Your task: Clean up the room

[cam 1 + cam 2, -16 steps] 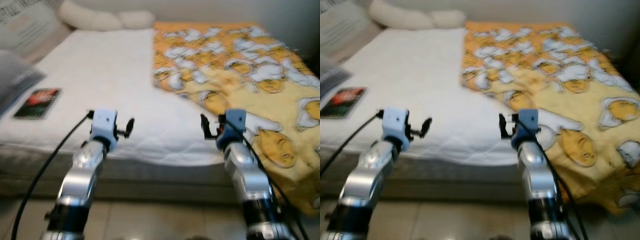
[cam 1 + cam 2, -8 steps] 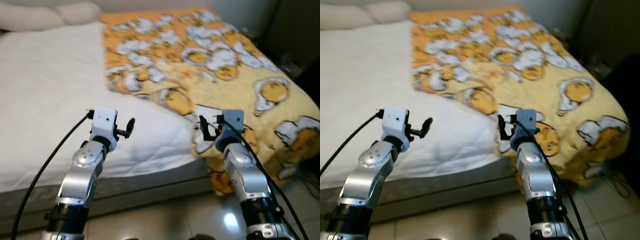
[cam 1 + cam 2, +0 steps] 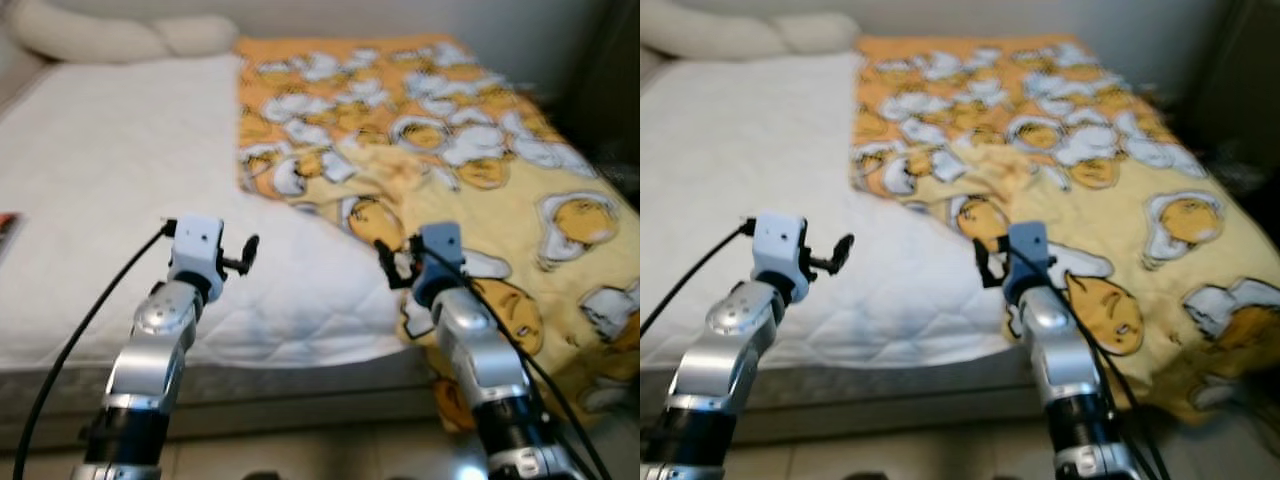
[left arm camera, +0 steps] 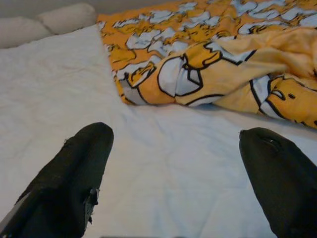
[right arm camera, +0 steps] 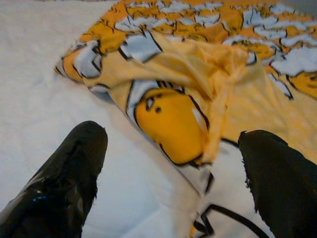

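A yellow and orange cartoon-print blanket (image 3: 470,160) lies rumpled over the right half of a bed with a white quilted mattress cover (image 3: 130,180). One folded corner of the blanket (image 5: 168,94) lies on the white cover. My left gripper (image 3: 245,258) hovers open over the white cover near the bed's front edge, its fingers (image 4: 74,173) wide apart. To its right, my right gripper (image 3: 388,266) is open just in front of the blanket's folded edge, with nothing between its fingers (image 5: 64,173).
Two white pillows (image 3: 110,35) lie at the head of the bed. A dark-covered book (image 3: 5,228) shows at the left edge of the mattress. Pale floor tiles (image 3: 300,450) run along the front of the bed. Dark furniture (image 3: 1250,90) stands to the right.
The camera swung right and then partly back left, so the bed shifted in view. Both arms keep the same pose, grippers open.
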### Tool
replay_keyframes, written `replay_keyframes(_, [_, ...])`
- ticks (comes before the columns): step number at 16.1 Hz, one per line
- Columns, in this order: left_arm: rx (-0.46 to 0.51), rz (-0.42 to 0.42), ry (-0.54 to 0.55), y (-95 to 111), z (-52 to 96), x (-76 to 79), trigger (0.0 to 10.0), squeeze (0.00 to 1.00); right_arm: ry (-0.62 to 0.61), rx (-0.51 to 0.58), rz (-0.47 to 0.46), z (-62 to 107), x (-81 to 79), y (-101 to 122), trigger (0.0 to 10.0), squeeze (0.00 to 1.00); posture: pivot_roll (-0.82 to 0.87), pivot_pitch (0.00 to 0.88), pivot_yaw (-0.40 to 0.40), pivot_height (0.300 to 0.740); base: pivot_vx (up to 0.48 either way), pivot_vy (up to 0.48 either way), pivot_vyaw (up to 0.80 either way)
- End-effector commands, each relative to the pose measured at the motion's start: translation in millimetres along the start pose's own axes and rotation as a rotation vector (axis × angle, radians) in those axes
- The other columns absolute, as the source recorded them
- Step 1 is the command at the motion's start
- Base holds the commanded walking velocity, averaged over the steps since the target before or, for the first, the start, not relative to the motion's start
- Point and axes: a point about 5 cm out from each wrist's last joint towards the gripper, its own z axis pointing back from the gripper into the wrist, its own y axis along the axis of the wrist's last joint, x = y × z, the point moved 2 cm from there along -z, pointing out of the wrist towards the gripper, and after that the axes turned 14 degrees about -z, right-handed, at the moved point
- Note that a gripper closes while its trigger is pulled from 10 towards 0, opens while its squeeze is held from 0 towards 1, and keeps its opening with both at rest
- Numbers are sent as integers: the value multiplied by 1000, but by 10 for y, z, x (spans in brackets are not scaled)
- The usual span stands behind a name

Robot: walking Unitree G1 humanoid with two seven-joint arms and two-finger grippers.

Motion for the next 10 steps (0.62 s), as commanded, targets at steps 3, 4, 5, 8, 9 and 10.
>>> replay_keyframes(3, [10, -13, -17, 38, -3, 41, 10000, 0, -18, -2, 1, 1, 49, 31, 10000, 1000, -54, 0, 24, 740, 252, 0, 0])
replay_keyframes(4, [10, -12, -18, 34, 1, 42, 10000, 0, -22, -3, 3, 3, 63, 27, 10000, 1000, -53, 0, 23, 740, 255, 0, 0])
replay_keyframes(5, [10, -11, -18, 29, 7, 46, 10000, 0, -25, -4, 3, 9, 72, 20, 10000, 1000, -51, 0, 20, 740, 255, 0, 0])
replay_keyframes(8, [6, -9, -19, 20, 18, 60, 10000, 0, -32, -10, 5, 21, 99, 3, 10000, 1000, -49, 0, 18, 740, 255, 0, 0])
replay_keyframes(9, [6, -8, -20, 16, 22, 65, 10000, 0, -37, -14, 7, 24, 115, -6, 10000, 1000, -43, 0, 9, 740, 255, 0, 0])
replay_keyframes(10, [6, -9, -21, 13, 26, 69, 10000, 0, -42, -17, 7, 26, 128, -14, 10000, 1000, -40, 0, 6, 740, 255, 0, 0])
